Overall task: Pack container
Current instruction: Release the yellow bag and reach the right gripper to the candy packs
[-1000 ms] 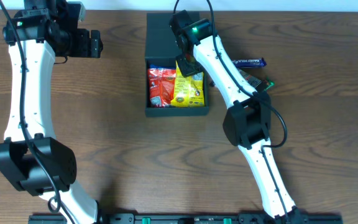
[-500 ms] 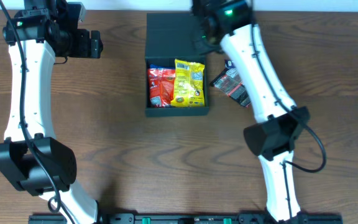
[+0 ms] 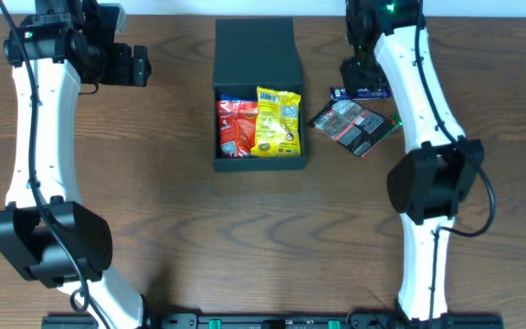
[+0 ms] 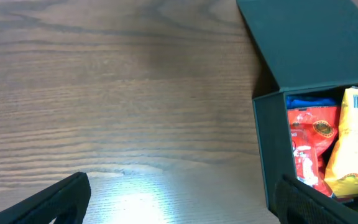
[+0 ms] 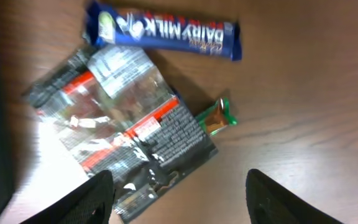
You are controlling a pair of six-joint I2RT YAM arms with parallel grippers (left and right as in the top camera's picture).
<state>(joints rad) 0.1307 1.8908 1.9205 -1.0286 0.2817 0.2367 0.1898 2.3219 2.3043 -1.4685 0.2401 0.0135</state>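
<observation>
The container [image 3: 257, 164] is a dark box in the middle of the table, its flap lid [image 3: 256, 50] lying open behind it. A red packet [image 3: 236, 126] and a yellow packet [image 3: 278, 122] lie inside. The left wrist view shows the same box [image 4: 263, 143] with the red packet [image 4: 309, 140] and the yellow one [image 4: 356, 143]. My right gripper [image 5: 182, 202] is open and empty, hovering over a black-and-red packet [image 5: 120, 130] and a blue chocolate bar [image 5: 166, 34]. Overhead, it [image 3: 362, 75] is right of the lid. My left gripper [image 4: 182, 205] is open over bare wood, left of the box.
On the table right of the box lie the blue bar [image 3: 362, 92], the black-and-red packet [image 3: 354, 126] and a small green-tipped bar [image 5: 216, 118]. The left gripper [image 3: 144, 66] hangs at the far left, well away from the box. Inside the box, something blue [image 4: 309, 99] shows behind the red packet.
The right arm swung from above the box out to the right, over the loose snacks. Its jaws opened, and the yellow packet now lies in the box. The left arm stayed still.
</observation>
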